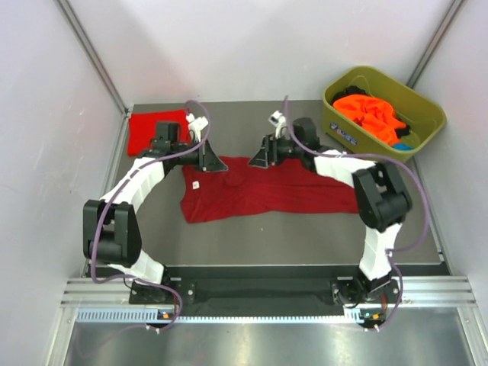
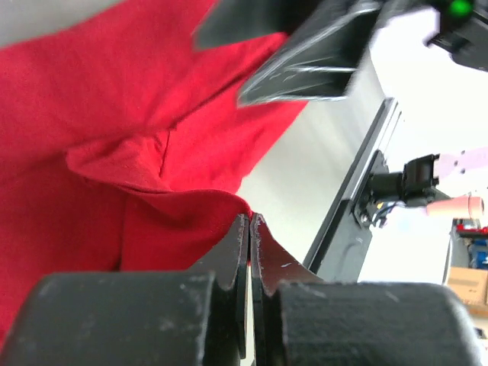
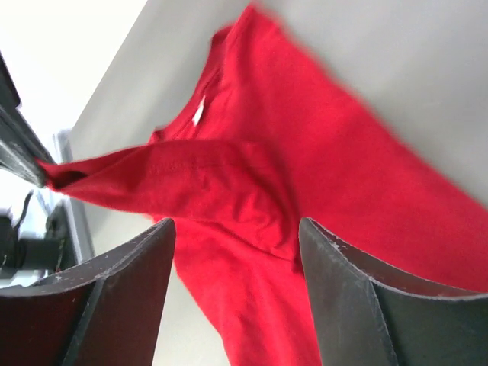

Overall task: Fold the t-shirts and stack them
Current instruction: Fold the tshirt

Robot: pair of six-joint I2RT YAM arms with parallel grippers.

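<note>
A dark crimson t-shirt [image 1: 252,192] with a small white neck label [image 1: 196,184] lies spread in the middle of the table. My left gripper [image 1: 216,163] is at its far left edge, shut on a corner of the cloth [image 2: 191,213], which it lifts into a taut fold [image 3: 152,179]. My right gripper [image 1: 256,160] is open just above the shirt's far edge, its fingers [image 3: 343,282] apart over the cloth [image 3: 252,252] and holding nothing. A brighter red shirt [image 1: 151,130] lies folded at the back left. Orange, black and blue shirts [image 1: 371,114] lie in the tub.
The olive-green tub [image 1: 415,103] stands at the back right corner. White walls close in the table on three sides. A black rail [image 1: 259,290] carrying the arm bases runs along the near edge.
</note>
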